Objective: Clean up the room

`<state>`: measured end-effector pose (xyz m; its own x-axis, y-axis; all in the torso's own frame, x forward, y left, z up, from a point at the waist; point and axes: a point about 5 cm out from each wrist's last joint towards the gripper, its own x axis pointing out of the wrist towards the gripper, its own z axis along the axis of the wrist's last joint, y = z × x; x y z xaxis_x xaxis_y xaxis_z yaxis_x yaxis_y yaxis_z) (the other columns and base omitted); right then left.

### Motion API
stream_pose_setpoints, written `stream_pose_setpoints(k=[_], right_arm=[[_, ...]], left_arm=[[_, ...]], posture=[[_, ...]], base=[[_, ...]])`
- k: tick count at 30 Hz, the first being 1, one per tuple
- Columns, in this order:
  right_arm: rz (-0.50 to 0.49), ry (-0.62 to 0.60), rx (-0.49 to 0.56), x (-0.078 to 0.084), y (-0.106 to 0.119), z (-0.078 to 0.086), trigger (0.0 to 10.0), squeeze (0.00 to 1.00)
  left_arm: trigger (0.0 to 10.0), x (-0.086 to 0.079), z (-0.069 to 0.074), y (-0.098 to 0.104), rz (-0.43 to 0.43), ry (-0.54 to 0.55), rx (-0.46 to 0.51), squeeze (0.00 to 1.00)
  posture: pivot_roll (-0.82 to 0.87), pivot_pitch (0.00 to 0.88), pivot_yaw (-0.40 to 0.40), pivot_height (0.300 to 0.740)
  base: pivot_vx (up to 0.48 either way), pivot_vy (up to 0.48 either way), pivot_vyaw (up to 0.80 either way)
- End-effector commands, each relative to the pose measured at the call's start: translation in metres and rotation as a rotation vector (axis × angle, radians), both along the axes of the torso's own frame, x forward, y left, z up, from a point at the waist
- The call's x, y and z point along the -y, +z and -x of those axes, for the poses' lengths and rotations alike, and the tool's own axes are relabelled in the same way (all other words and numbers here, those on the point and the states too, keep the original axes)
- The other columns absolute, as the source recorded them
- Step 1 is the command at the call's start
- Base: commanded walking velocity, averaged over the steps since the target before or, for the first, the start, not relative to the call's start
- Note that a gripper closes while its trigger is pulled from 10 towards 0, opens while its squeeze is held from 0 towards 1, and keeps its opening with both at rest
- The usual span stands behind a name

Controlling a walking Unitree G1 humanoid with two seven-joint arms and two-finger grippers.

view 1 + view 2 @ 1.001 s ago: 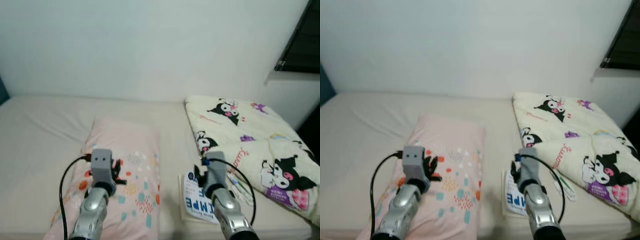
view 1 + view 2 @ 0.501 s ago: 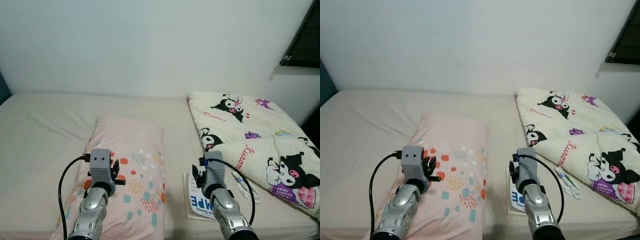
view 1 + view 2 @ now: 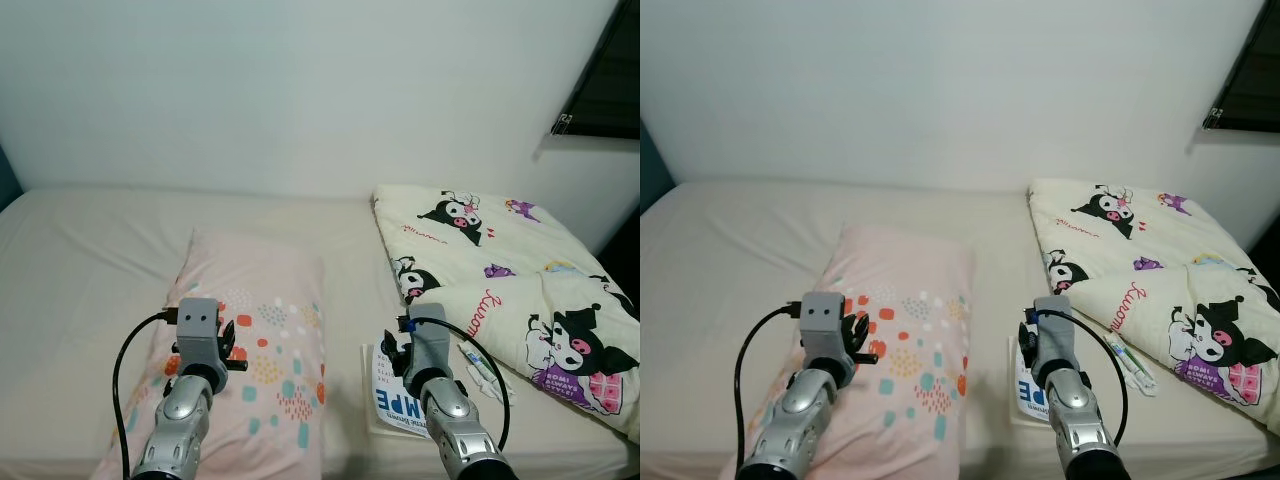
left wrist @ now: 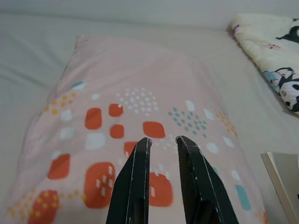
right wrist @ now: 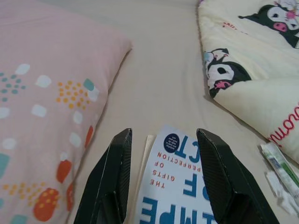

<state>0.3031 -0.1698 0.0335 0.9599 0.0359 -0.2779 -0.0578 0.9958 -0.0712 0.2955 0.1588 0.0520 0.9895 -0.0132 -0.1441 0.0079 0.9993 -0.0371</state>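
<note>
My right end effector (image 5: 163, 179) hovers over a book (image 5: 175, 186) on the bed, its two black fingers (image 5: 112, 182) spread wide with nothing between them. The book has a white and blue cover with large blue letters and lies flat on the sheet, just beside the pillow, between the pillow and the blanket.

My left end effector (image 4: 161, 175) hovers over the pillow (image 3: 265, 340), its fingers (image 4: 135, 182) close together with only a narrow gap, holding nothing. The pillow is pale pink with orange, teal and white spots and lies lengthwise on the bed (image 3: 80, 240), its far end toward the wall (image 3: 300, 90).

Beyond the book from the pillow lies a folded cream blanket (image 3: 490, 270) printed with black and white cartoon characters. It reaches from near the wall down to the near edge of the bed. A small tube (image 3: 1130, 358) with green markings lies on the sheet between the book and the blanket, just beside the blanket's edge.

On the far side of the blanket from the pillow, a dark window (image 3: 605, 80) is set in the wall.
</note>
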Motion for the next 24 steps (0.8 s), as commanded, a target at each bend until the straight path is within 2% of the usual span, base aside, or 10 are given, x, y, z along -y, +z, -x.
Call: stream_pose_setpoints(k=[1,10,13,16,24], right_arm=[[-0.002,-0.021,0.005,0.0045,0.0004,-0.0005,10.0,0.0],[0.024,-0.019,0.014,0.006,0.0022,-0.0014,10.0,0.0],[0.027,-0.027,0.011,0.0068,0.002,-0.0015,10.0,0.0],[-0.004,-0.065,0.011,0.01,0.0015,-0.0015,10.0,0.0],[0.01,-0.06,0.018,0.0106,0.0019,-0.0013,10.0,0.0]], left_arm=[[10.0,0.0044,-0.0005,0.0002,-0.008,-0.014,-0.007,0.0],[10.0,0.0036,-0.001,-0.0003,-0.011,-0.011,-0.013,0.0],[10.0,0.0028,-0.0005,-0.0008,-0.013,-0.01,-0.016,0.0],[10.0,0.0023,0.0001,-0.0013,-0.016,-0.01,-0.019,0.0],[10.0,0.0019,0.0015,-0.0028,-0.021,-0.014,-0.026,0.0]], posture=[[-0.01,0.007,-0.073,0.74],[0.0,0.012,-0.071,0.74],[0.0,0.013,-0.07,0.74],[0.0,0.012,-0.07,0.74],[-0.01,0.008,-0.064,0.74]], base=[[0.0,-0.371,0.0],[0.0,-0.372,0.0],[0.0,-0.371,0.8],[0.0,-0.37,0.0],[0.0,-0.371,0.0]])
